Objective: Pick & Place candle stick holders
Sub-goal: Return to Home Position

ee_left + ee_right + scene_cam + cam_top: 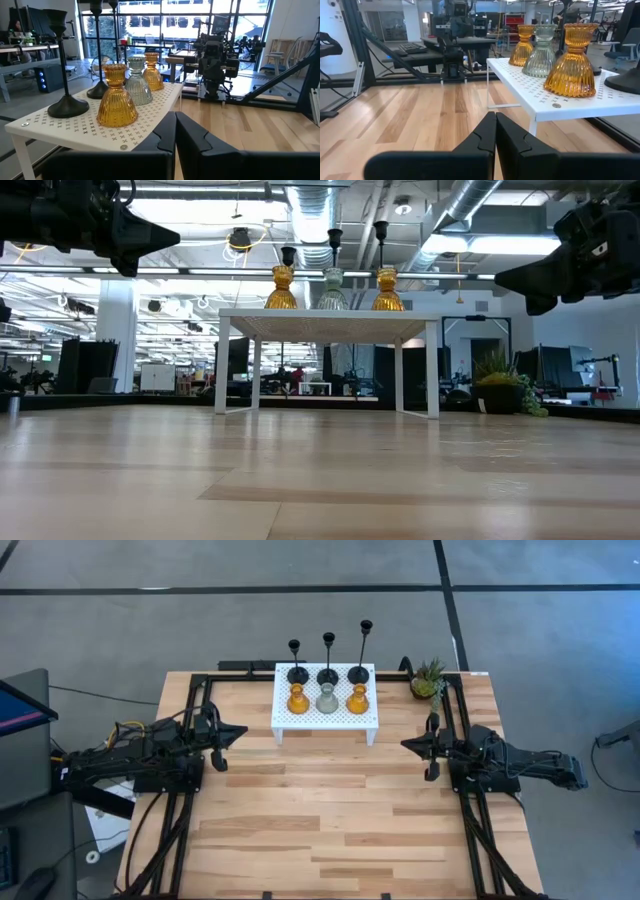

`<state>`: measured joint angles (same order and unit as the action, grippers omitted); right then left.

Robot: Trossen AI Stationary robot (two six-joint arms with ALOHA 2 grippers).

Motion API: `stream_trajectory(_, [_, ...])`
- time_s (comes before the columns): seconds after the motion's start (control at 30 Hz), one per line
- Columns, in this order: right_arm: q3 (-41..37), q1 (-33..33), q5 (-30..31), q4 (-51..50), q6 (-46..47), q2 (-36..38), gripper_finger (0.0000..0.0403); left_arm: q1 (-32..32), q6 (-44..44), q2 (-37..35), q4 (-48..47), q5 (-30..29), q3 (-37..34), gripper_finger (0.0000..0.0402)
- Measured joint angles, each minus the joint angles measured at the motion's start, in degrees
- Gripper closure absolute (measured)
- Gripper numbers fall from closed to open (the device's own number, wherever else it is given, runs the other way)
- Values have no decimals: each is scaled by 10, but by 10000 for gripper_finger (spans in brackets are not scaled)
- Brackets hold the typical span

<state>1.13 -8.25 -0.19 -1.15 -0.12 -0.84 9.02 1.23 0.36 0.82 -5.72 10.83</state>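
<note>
Six candle stick holders stand on the white perforated stand point(326, 718) at the table's far middle. Three thin black ones point(328, 670) form the far row, their round bases on the stand top. The near row is an amber glass holder point(297, 699), a grey-green one point(327, 700) and a second amber one point(358, 699). My left gripper point(240, 732) hovers shut to the left of the stand, pointing toward the table's right edge. My right gripper point(405, 744) hovers shut to the stand's right, pointing left. Both wrist views show the jaws closed with nothing between them point(175, 116) point(495, 116).
A small potted green plant point(428, 680) sits at the far right corner, behind my right arm. Black frame rails point(190, 810) run along both table sides. Bare wood lies between the grippers and toward the near edge point(330, 830).
</note>
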Motion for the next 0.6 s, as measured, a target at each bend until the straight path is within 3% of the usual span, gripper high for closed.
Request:
stream_trajectory(0.4, [0, 0, 2, 0, 0, 0, 403, 0, -1, -3, 5, 13, 0, 395])
stream_trajectory(0.6, [0, 0, 2, -1, -7, 0, 403, 0, -16, -3, 16, 30, -52, 395])
